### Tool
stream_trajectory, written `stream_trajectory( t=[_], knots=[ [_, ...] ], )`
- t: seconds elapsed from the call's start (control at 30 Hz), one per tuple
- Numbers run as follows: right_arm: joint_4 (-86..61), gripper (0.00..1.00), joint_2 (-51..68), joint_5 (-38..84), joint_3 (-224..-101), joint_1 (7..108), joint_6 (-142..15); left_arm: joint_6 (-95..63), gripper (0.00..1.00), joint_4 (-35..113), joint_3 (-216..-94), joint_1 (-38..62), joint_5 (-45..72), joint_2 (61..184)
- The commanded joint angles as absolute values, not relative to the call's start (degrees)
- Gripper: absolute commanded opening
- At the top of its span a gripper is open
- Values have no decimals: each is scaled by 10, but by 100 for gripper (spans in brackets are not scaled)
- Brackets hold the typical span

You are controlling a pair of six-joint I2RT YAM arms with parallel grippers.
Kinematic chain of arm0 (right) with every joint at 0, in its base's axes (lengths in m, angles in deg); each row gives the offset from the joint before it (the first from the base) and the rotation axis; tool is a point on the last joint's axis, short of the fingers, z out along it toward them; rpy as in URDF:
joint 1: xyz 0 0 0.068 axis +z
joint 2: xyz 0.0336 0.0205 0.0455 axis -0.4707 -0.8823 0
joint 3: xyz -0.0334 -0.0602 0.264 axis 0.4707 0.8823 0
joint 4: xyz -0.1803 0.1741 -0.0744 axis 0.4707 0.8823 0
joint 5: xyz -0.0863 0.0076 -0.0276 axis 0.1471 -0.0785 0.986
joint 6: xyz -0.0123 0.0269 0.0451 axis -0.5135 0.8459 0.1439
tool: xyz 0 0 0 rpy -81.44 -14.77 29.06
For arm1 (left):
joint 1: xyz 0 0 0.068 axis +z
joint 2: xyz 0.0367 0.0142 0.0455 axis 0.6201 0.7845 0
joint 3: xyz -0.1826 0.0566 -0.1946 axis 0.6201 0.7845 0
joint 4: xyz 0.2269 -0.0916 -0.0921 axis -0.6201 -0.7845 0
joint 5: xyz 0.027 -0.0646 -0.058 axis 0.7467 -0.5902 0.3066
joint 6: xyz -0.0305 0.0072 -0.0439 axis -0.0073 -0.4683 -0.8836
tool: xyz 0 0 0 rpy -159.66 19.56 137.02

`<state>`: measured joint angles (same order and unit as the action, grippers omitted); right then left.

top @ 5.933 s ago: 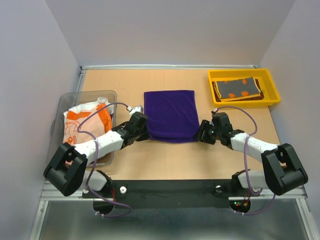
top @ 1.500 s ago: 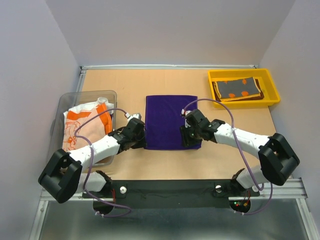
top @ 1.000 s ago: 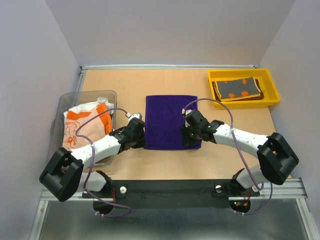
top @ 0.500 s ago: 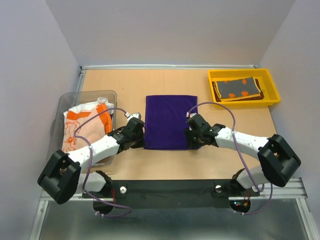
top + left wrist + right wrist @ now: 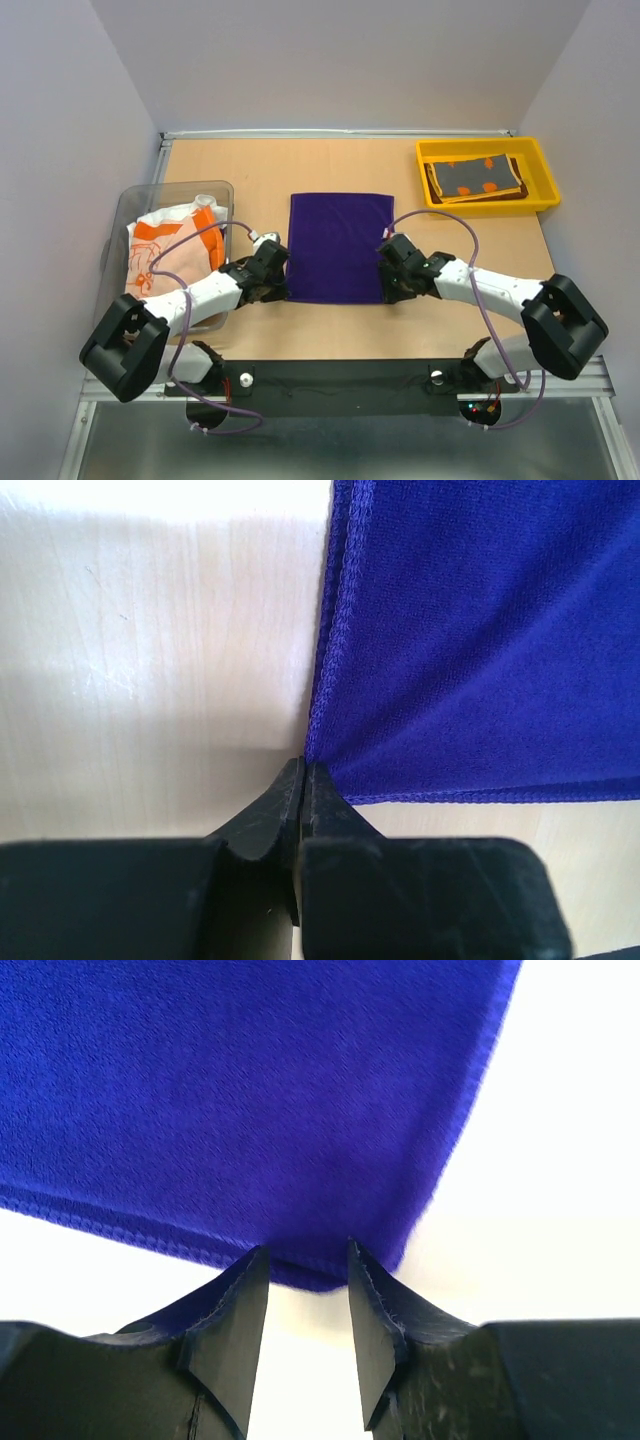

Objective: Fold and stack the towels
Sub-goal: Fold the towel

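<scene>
A deep purple towel [image 5: 335, 245] lies flat and folded on the table's middle. My left gripper [image 5: 284, 291] is at its near-left corner. In the left wrist view the gripper [image 5: 304, 765] is shut, with the very corner of the towel [image 5: 480, 630] at its tips. My right gripper [image 5: 386, 292] is at the near-right corner. In the right wrist view this gripper [image 5: 305, 1250] is open, its jaws either side of the towel's [image 5: 250, 1080] hem with a gap showing. An orange-and-white towel [image 5: 170, 250] lies crumpled in the bin. Folded towels [image 5: 472, 177] lie in the tray.
A clear plastic bin [image 5: 127, 212] stands at the left edge of the table. A yellow tray [image 5: 490, 204] sits at the back right. Side walls close in the table left and right.
My right gripper has slid off the towel's right part to its near-right corner. The left gripper has stayed at the near-left corner.
</scene>
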<state>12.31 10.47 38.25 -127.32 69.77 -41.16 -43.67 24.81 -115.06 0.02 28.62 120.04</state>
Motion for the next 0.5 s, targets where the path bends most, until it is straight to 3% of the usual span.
stream_trajectory(
  t=[0.0, 0.2, 0.23, 0.27, 0.37, 0.47],
  knots=[
    [170, 43, 143, 388, -1272, 700, -393, -441, 20, 226, -1139, -3, 288, 1164],
    [192, 44, 178, 363, -1318, 700, -415, -445, 45, 198, -1153, -3, 279, 1107],
    [192, 44, 182, 369, -1328, 701, -418, -445, 57, 196, -1165, -3, 281, 1101],
    [191, 44, 180, 384, -1337, 699, -423, -444, 62, 196, -1174, -3, 282, 1090],
    [189, 43, 149, 415, -1384, 692, -443, -431, 64, 201, -1217, -3, 297, 1103],
    [173, 40, 113, 428, -1419, 684, -468, -408, 54, 218, -1263, -4, 305, 1139]
  ],
)
